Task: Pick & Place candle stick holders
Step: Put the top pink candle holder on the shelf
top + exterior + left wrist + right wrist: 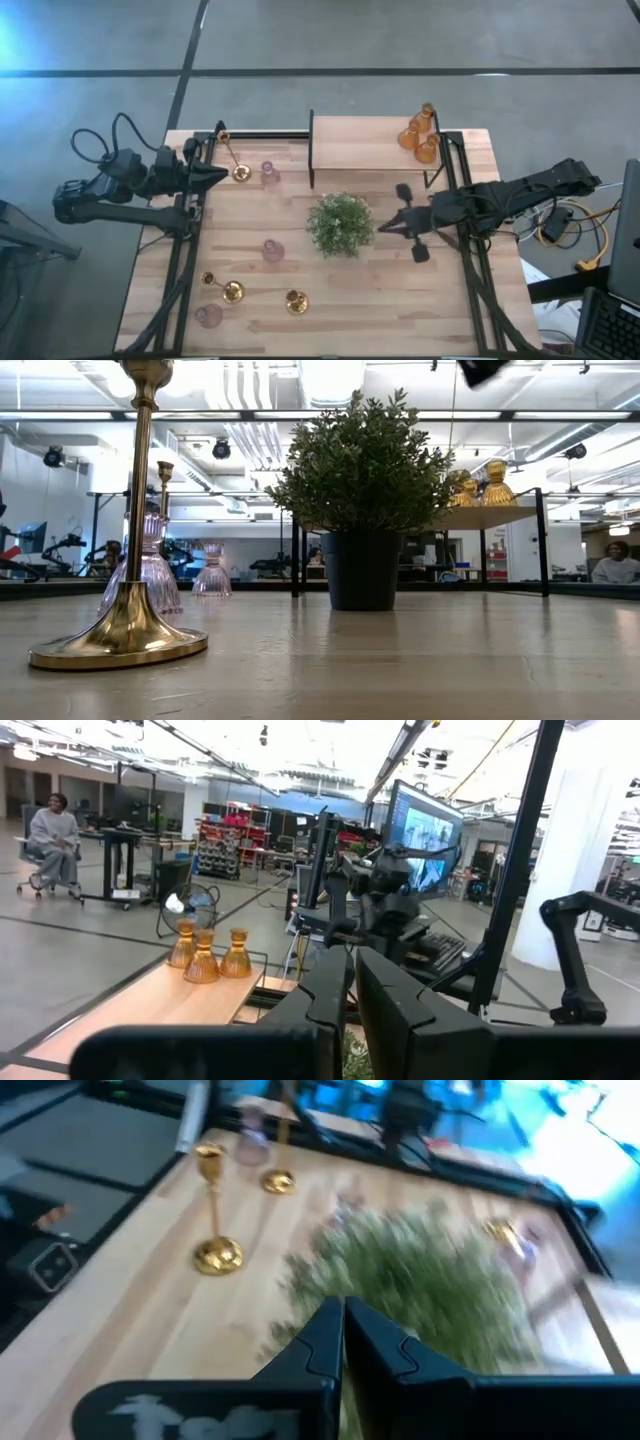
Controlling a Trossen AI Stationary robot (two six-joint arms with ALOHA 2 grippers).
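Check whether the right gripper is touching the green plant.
Apart. The high view shows bare table between the right gripper and the plant.

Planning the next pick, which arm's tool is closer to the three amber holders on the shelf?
The right tool, just right of the plant, is nearer the amber holders. The left tool sits across the table, by a brass holder.

Three holders (419, 133) on shelf (362, 146) behind plant (341, 224)
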